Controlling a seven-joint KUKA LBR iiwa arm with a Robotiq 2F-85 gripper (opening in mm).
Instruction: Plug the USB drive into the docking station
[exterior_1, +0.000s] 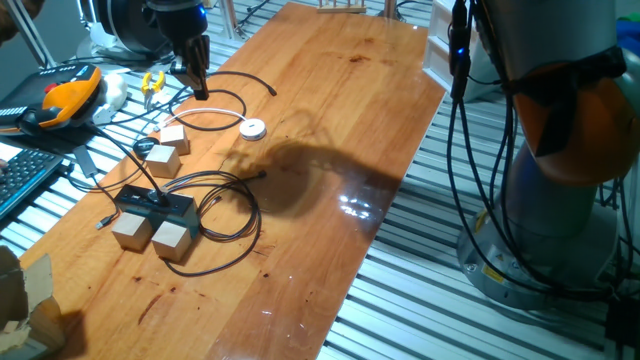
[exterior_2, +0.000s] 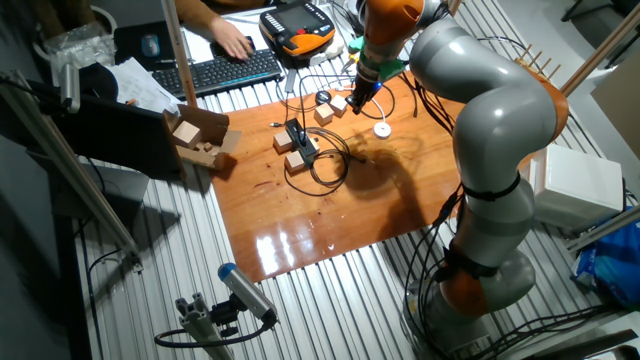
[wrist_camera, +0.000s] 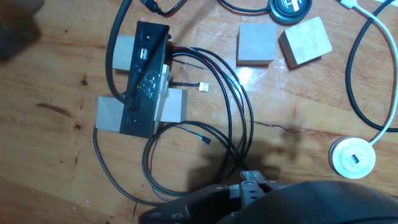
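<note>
Only the hand view shows the docking station's (wrist_camera: 144, 81) ports, upper left; the fingers (exterior_1: 199, 88) are together.

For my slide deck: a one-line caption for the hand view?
Docking station between wooden cubes, ringed by looping black cables.

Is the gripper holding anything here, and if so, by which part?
Cannot be told: the gripper hangs above the table, away from the docking station, its fingertips together but too dark and small to show any USB drive.
</note>
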